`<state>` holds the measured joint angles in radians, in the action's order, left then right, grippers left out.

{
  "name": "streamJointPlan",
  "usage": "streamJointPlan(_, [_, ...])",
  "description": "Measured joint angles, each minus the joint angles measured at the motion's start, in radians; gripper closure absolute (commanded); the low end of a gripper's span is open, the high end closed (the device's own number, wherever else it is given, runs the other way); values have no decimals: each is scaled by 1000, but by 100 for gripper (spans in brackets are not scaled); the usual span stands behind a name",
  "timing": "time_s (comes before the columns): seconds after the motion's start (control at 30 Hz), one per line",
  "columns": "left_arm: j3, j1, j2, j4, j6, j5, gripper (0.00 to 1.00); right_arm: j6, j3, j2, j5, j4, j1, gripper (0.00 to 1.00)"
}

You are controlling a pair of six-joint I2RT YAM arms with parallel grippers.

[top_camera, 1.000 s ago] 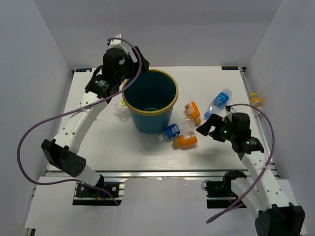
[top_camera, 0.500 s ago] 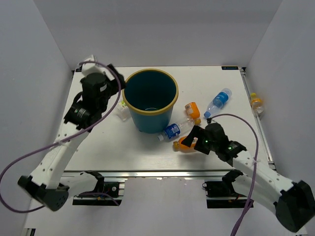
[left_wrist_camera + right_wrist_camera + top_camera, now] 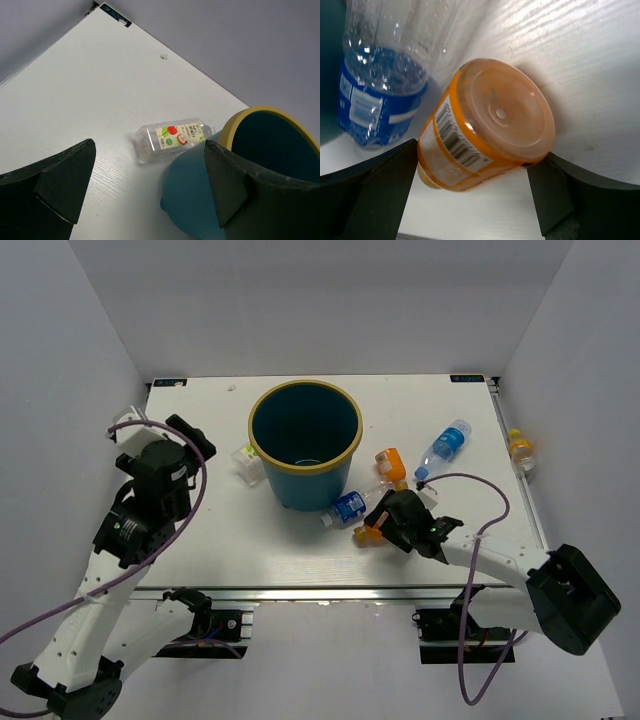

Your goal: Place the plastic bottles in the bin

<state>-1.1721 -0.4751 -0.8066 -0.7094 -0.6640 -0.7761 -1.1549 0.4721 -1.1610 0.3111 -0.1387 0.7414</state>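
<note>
Right gripper (image 3: 379, 525): jaws apart, straddling orange bottle (image 3: 485, 125), which lies on worktop (image 3: 220, 530) beside blue-label bottle (image 3: 350, 506), near bin (image 3: 298, 490). Left gripper (image 3: 149, 144): jaws apart, nothing held. Green-label bottle (image 3: 170, 140) lies just beside bin.

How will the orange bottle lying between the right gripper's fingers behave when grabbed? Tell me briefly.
The orange bottle lies on its side and is round-bodied, so a nudge would probably roll it. Its smooth plastic may slip in a loose hold. It looks small and stubby, so it is likely light.
</note>
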Motion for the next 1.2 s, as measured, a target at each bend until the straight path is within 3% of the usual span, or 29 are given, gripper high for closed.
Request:
streamJointPlan(0.07, [-1, 0, -27, 6, 18, 1, 2, -18, 11, -49, 18, 34, 0, 11])
streamJointPlan(0.17, [-1, 0, -79, 18, 47, 6, 2, -28, 36, -110, 34, 77, 0, 22])
streamJointPlan(0.27, [-2, 0, -134, 16, 65, 5, 2, -31, 53, -138, 47, 87, 0, 41])
streamJointPlan(0.33, [-2, 0, -155, 12, 70, 4, 2, -35, 49, -122, 68, 84, 0, 61])
streamJointPlan(0.43, [6, 24, -167, 18, 71, 10, 2, -40, 11, -41, 116, 72, 1, 74])
streamJointPlan(0.63, [83, 283, -175, 59, 52, 150, 2, 83, -16, 236, 224, 4, 0, 83])
streamJointPlan(0.77, [85, 397, -240, 57, 35, 247, 2, 359, 129, 353, 225, -11, -1, 82])
streamJointPlan(1.03, [131, 401, -177, 60, 20, 287, 2, 761, 671, 156, -66, 116, 0, 82])
streamJointPlan(1.1, [145, 401, -154, 64, 18, 287, 2, 817, 790, 56, -164, 116, 0, 71])
streamJointPlan(1.13, [156, 401, -143, 67, 16, 288, 2, 834, 840, 8, -210, 116, 1, 62])
streamJointPlan(1.17, [163, 401, -135, 68, 15, 287, 2, 851, 882, -48, -259, 118, 3, 46])
streamJointPlan(1.2, [179, 401, -121, 70, 13, 287, 2, 863, 913, -97, -298, 109, 6, 39])
